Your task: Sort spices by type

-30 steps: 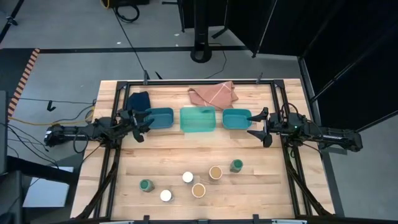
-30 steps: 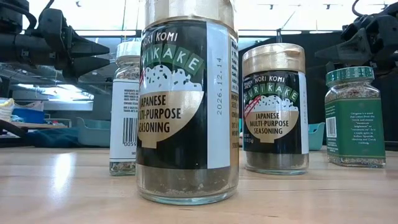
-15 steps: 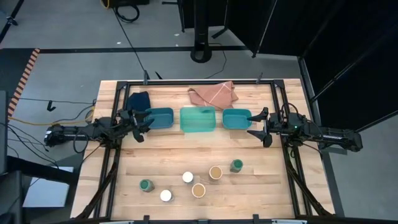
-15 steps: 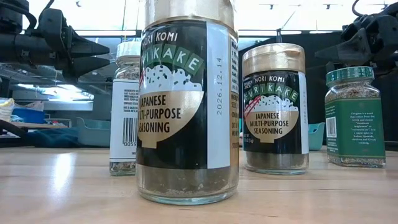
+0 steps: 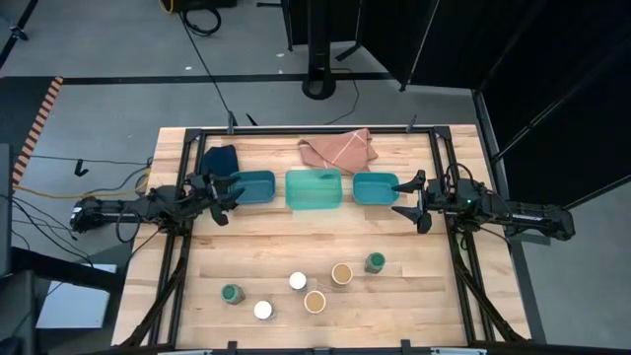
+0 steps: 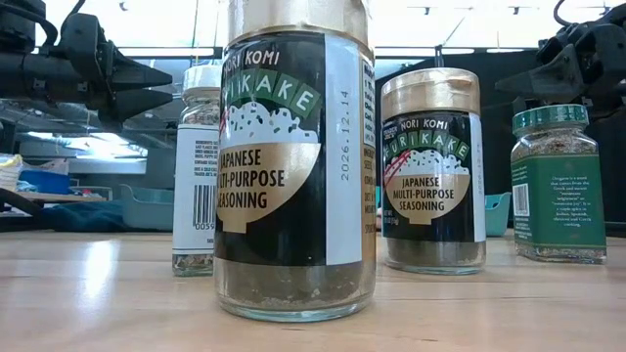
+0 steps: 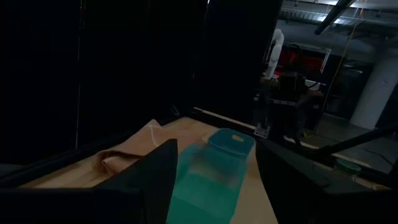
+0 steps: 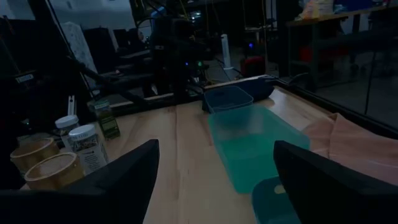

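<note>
High view: six jars at the table's (image 5: 414, 296) front: two green-lidded (image 5: 375, 262) (image 5: 231, 294), two white-lidded (image 5: 298, 281) (image 5: 263, 311), two tan-lidded (image 5: 342, 273) (image 5: 315, 301). Three teal trays (image 5: 315, 189) behind. Left gripper (image 5: 225, 198) and right gripper (image 5: 407, 200), both spread, flank the trays.

Low view: both tan-lidded jars read "NORI KOMI FURIKAKE, JAPANESE MULTI-PURPOSE SEASONING"; the nearest is dated 2026.12.14.

Wrist views: trays ahead, fingers (image 8: 106, 180) apart.

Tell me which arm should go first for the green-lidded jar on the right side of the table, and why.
Probably the right. The right gripper hangs open beside the right tray, on the same side as that green-lidded jar. The left gripper, also open, waits across the table by the left tray.
</note>
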Action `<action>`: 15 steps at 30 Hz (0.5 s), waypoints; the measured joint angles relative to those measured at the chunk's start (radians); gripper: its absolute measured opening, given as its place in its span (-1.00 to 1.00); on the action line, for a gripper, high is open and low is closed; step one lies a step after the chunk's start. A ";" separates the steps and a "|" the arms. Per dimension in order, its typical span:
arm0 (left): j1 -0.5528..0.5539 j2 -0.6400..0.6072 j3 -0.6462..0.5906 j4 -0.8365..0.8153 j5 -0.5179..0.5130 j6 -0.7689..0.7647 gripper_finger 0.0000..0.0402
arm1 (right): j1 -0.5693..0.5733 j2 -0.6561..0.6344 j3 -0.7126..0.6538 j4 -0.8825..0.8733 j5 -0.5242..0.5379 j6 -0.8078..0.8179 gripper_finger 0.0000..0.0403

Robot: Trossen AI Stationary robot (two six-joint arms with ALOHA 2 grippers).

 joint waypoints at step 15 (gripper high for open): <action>0.000 0.000 0.000 0.046 0.000 0.000 0.11 | 0.000 0.000 0.000 0.000 0.000 0.000 0.61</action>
